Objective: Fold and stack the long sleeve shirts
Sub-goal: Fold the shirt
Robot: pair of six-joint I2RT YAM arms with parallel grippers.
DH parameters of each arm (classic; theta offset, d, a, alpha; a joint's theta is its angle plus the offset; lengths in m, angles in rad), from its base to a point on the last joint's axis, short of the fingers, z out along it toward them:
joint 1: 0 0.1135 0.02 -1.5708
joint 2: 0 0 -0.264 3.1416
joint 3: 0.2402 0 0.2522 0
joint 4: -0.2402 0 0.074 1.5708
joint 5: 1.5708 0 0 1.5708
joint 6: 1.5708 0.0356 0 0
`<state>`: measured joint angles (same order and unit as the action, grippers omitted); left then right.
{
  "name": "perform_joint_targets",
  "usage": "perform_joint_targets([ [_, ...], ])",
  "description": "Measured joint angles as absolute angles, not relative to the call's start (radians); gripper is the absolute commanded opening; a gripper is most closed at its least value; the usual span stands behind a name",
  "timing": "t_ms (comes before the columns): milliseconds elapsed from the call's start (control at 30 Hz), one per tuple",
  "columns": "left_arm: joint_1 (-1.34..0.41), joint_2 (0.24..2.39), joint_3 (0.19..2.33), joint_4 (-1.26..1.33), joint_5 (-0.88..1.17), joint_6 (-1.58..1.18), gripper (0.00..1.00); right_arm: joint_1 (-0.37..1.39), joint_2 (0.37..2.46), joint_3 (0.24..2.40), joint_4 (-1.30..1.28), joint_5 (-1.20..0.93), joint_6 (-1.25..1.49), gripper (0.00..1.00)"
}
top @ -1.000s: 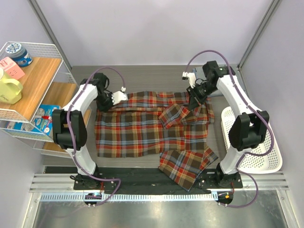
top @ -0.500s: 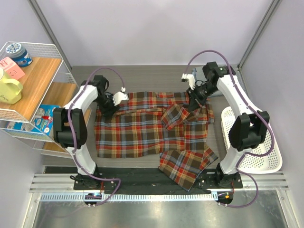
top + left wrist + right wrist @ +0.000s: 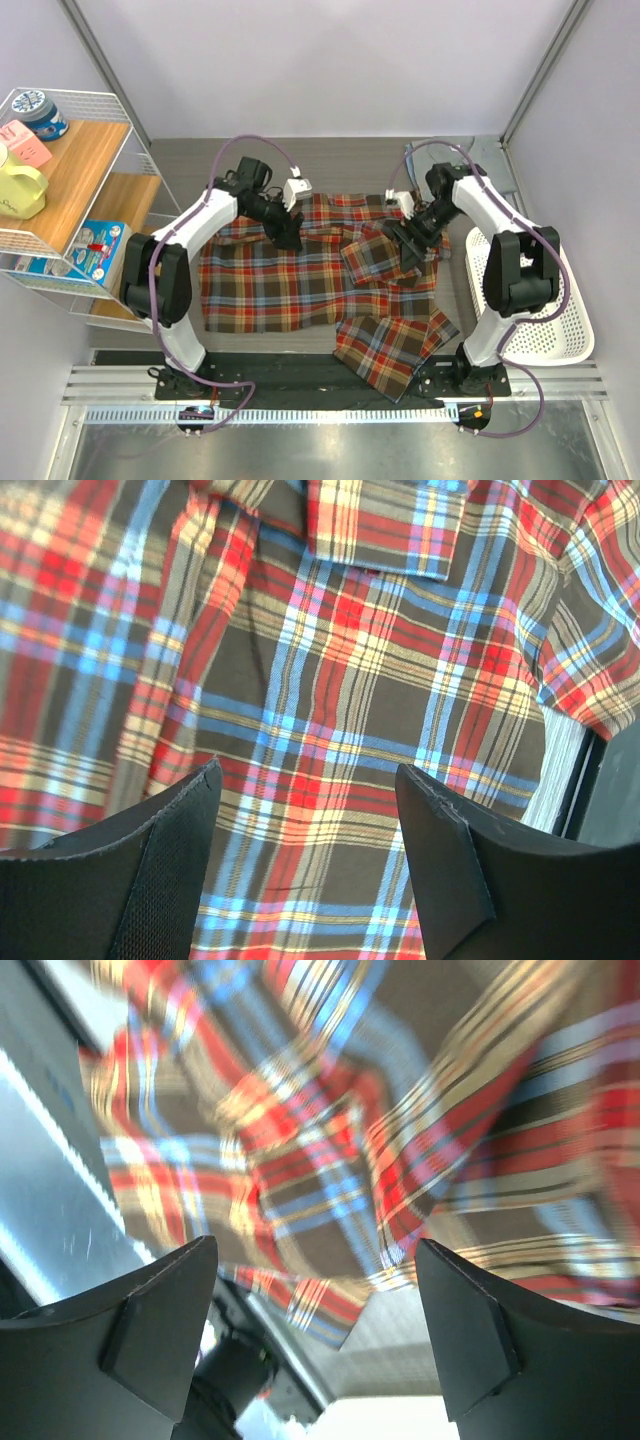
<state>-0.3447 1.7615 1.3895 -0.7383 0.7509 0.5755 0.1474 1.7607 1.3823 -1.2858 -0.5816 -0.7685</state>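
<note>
Shirt: The plaid shirt lay spread out on the table, between your two arms. One sleeve part hung over the near edge. It lay in about the same spot as a second ago.

Left hand: Your left gripper had its fingers spread apart, with nothing between them. A second ago they were pressed together at the far left corner of the shirt. You had let go and slid it to the right, so it was over the far edge of the shirt, close to the middle.

Right hand: Your right gripper was spread wide too and held nothing. A second ago it was pinched shut at the far right corner. You had pulled it a bit nearer, over the folded lump on the right side of the shirt.

Right wrist view: It was blurry. You saw plaid cloth and some bare table between the fingers.

Other things: The white basket sat just right of the shirt. The shelf stood on the left.
</note>
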Motion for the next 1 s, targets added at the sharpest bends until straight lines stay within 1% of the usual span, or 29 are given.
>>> perform_joint_targets([
  [67, -0.339, 1.754, 1.340, -0.688, 0.754, 0.525, 0.72, 0.139, 1.770, 1.422, -1.255, -0.593, -0.730, 0.86],
  [167, -0.331, 1.719, 1.277, -0.636, 0.753, 0.480, 0.72, 0.142, 1.810, 1.498, -1.185, -0.616, -0.670, 0.81],
  [200, -0.329, 1.702, 1.263, -0.625, 0.753, 0.471, 0.72, 0.147, 1.831, 1.525, -1.155, -0.624, -0.650, 0.76],
  [300, -0.326, 1.648, 1.244, -0.587, 0.752, 0.444, 0.72, 0.184, 1.876, 1.581, -1.097, -0.628, -0.622, 0.67],
  [433, -0.313, 1.556, 1.196, -0.502, 0.738, 0.376, 0.72, 0.292, 1.890, 1.586, -1.048, -0.618, -0.617, 0.67],
  [500, -0.297, 1.515, 1.165, -0.458, 0.726, 0.329, 0.72, 0.352, 1.872, 1.537, -1.000, -0.599, -0.619, 0.69],
  [733, -0.219, 1.433, 1.099, -0.392, 0.686, 0.215, 0.73, 0.539, 1.645, 1.148, -0.815, -0.446, -0.681, 0.75],
  [867, -0.207, 1.425, 1.098, -0.393, 0.678, 0.205, 0.73, 0.595, 1.621, 1.076, -0.711, -0.361, -0.723, 0.74],
  [1000, -0.204, 1.415, 1.098, -0.396, 0.673, 0.202, 0.73, 0.629, 1.642, 1.055, -0.616, -0.291, -0.753, 0.69],
])
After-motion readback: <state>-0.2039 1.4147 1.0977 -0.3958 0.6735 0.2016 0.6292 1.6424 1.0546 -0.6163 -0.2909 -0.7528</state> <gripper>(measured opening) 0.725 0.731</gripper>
